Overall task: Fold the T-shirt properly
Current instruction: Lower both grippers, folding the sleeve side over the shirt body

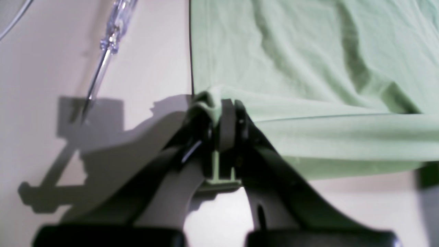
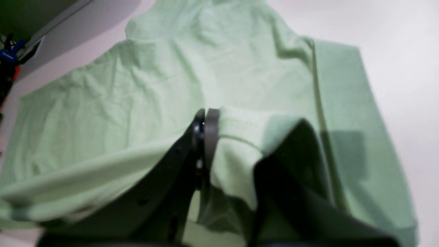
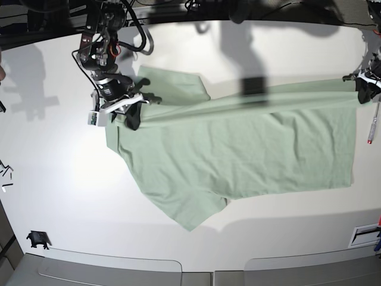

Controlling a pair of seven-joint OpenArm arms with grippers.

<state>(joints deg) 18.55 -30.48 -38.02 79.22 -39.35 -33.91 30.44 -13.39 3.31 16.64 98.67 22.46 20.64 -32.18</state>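
Observation:
The pale sage-green T-shirt (image 3: 250, 149) lies spread on the white table, its far edge lifted and stretched taut between my two grippers. My left gripper (image 3: 362, 89) is at the right edge of the base view, shut on the shirt's corner (image 1: 212, 101). My right gripper (image 3: 132, 113) is at the left, shut on a bunched fold of the cloth (image 2: 236, 137) near the shoulder. One sleeve (image 3: 190, 217) points toward the front; another (image 3: 178, 83) lies toward the back. The collar and label are not visible.
A clear-handled screwdriver (image 1: 109, 44) lies on the table beside the left gripper; it also shows in the base view (image 3: 372, 128). Small dark parts (image 3: 37, 239) sit at the front left. A white tray (image 3: 364, 235) is at the front right.

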